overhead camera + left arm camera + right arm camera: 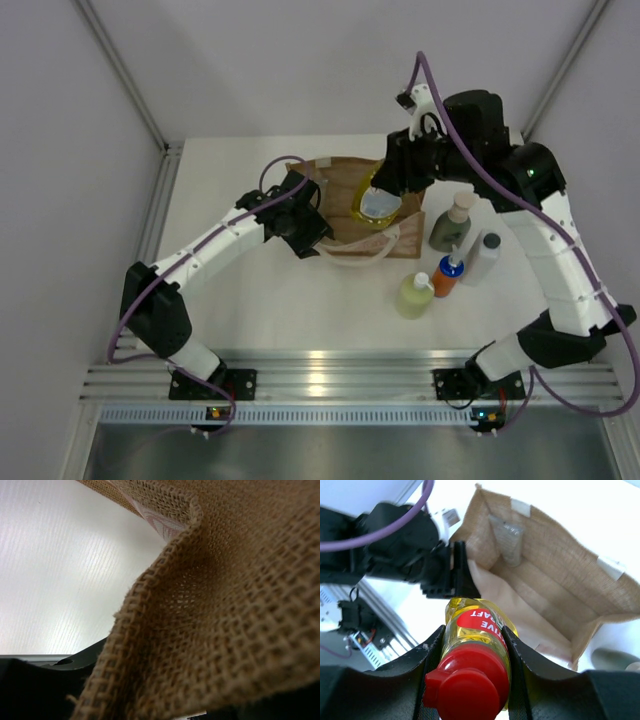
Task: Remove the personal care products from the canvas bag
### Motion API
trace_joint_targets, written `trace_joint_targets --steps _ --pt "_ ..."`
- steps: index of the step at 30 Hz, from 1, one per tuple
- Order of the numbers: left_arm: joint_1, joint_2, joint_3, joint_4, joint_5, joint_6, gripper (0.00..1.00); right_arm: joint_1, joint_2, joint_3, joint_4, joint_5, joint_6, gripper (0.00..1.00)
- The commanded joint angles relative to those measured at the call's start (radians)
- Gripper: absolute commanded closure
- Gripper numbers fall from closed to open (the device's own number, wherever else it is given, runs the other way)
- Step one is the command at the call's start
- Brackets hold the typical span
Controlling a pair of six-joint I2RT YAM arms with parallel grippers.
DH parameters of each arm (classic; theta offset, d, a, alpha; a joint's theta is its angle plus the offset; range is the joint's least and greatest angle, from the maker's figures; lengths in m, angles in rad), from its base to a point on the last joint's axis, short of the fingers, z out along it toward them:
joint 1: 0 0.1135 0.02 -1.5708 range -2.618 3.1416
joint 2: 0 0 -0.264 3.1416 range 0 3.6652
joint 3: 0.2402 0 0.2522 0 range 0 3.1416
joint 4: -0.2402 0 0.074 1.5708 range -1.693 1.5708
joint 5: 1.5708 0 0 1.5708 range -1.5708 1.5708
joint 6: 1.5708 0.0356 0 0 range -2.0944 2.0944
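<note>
Four bottles are out on the table point(300, 300), right of the canvas bag point(345, 195): the grey-green pump bottle point(452, 222), the white dark-capped bottle point(483, 256), the orange blue-capped bottle point(449, 275) and, nearest, the pale-green white-capped bottle point(415, 296). Number five is in the air! The right gripper point(472, 652) has its jaws closed partway on the yellow red-capped bottle point(476, 625), clamped just under the cap, above the bag's open mouth. Over at the bag's left rim sits the left gripper point(308, 228). Its wrist camera is filled with tan weave, and I cannot tell whether the jaws are pinched on the cloth.

So this looks like the lift-out step. Next, I'd say, the bottle needs carrying toward the front, clear of the rim, and setting down upright beside the others without toppling them. One item remains inside: the silvery tube point(506, 542), lying against the bag's far inner wall.

Writing? Only fragments on the yellow bottle's red label, "TIVE" and "AFT", with the rest out of sight. No full brand name is readable.
</note>
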Motion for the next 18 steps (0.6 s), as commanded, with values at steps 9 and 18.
trace_joint_targets --steps 9,18 --pt "-0.002 0.004 0.024 0.002 0.025 -0.017 0.45 0.202 -0.272 -0.376 0.228 0.010 0.057 1.00" --pt "-0.002 -0.013 0.020 0.002 0.022 -0.014 0.44 0.334 -0.408 -0.850 0.611 0.202 0.071 1.00"
